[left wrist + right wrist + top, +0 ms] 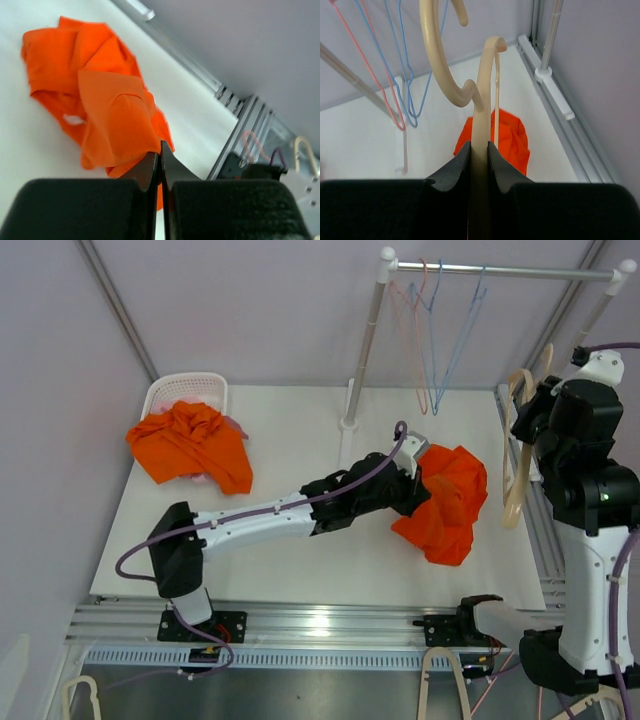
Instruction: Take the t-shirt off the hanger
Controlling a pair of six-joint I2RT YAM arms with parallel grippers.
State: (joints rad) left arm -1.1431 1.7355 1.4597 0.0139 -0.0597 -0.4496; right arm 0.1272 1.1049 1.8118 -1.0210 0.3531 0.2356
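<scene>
Orange t-shirt lies on the bench, edge pinched by the left tool — right tool clamps the bare hanger clear beside it.

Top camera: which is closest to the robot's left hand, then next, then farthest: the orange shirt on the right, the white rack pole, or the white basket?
1. Orange shirt, on the right side, right at the left hand.
2. White rack pole, standing at the back, near the middle.
3. White basket, far off in the back-left corner.
</scene>
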